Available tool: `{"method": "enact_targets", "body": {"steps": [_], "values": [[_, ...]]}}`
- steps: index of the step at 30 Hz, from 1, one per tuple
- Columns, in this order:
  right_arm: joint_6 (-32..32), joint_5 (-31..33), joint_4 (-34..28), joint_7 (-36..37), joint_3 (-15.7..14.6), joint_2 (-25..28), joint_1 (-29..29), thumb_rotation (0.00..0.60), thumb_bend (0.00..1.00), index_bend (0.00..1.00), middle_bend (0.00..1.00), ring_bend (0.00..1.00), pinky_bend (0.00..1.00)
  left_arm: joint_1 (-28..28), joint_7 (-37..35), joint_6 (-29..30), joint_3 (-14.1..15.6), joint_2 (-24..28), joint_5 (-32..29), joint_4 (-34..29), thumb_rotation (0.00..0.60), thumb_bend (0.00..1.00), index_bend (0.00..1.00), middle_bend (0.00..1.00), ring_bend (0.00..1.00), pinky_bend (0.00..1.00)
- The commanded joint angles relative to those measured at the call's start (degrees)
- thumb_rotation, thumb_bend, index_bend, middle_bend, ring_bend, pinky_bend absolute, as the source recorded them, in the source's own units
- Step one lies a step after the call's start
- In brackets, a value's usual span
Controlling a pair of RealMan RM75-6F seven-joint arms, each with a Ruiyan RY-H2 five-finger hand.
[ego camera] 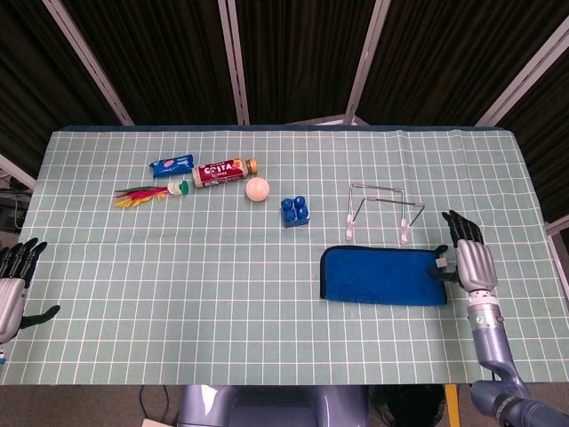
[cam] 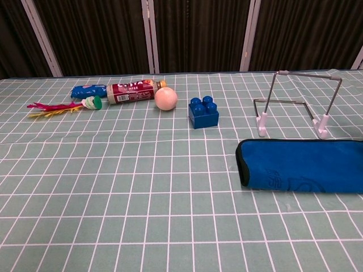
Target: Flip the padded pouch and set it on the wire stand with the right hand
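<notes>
The padded pouch is blue and lies flat on the checked cloth, long side left to right. Just behind it stands the wire stand on two white feet, with nothing on it. My right hand is at the pouch's right end with its fingers stretched out and apart; its thumb hovers above the pouch's edge and nothing is gripped. The chest view does not show this hand. My left hand hangs open off the table's left edge.
At the back left lie a blue snack packet, a red bottle on its side, a feathered shuttlecock and a pale ball. A blue toy brick stands left of the stand.
</notes>
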Motion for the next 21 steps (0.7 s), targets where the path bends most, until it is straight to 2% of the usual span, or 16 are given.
{"method": "enact_targets", "body": {"steps": [1,2,3,8,11,16,21], "values": [[7.0,-10.8,-4.8,1.6,-3.9,3.1,0.0,0.6,0.0,0.0,0.0,0.0,0.0,0.0,-0.3,0.0,0.0,0.1,0.0,0.0,0.6,0.0,0.0,0.0,0.0,0.0],[6.7,-12.2,-6.2,0.8,-4.5,4.1,0.6,0.6,0.0,0.0,0.0,0.0,0.0,0.0,-0.4,0.1,-0.1,0.2,0.0,0.0,0.6,0.0,0.0,0.0,0.0,0.0],[4.2,-17.6,-8.3,-4.3,-6.3,5.9,4.2,0.6,0.0,0.01,0.0,0.0,0.0,0.1,-0.8,0.2,-0.2,0.3,-0.1,0.1,0.6,0.0,0.0,0.0,0.0,0.0],[-2.9,-22.0,-12.6,-16.1,-6.9,8.0,10.4,0.6,0.0,0.08,0.0,0.0,0.0,0.0,-1.2,-0.2,-0.1,0.3,-0.1,0.5,0.6,0.0,0.0,0.0,0.0,0.0],[-6.7,-23.4,-13.8,-20.4,-6.8,7.9,13.8,0.6,0.01,0.18,0.0,0.0,0.0,0.0,-0.4,0.0,-0.2,0.0,-0.2,0.9,0.6,0.0,0.0,0.0,0.0,0.0],[-11.3,-27.5,-11.0,-25.1,-7.6,6.6,19.3,0.6,0.07,0.26,0.0,0.0,0.0,0.1,-0.3,0.5,-0.2,0.2,0.1,0.4,0.6,0.0,0.0,0.0,0.0,0.0],[-12.1,-30.1,-7.4,-25.7,-8.9,4.7,22.0,0.6,0.09,0.28,0.0,0.0,0.0,0.3,-0.4,0.8,-0.2,0.5,0.1,-0.4,0.6,0.0,0.0,0.0,0.0,0.0]]}}
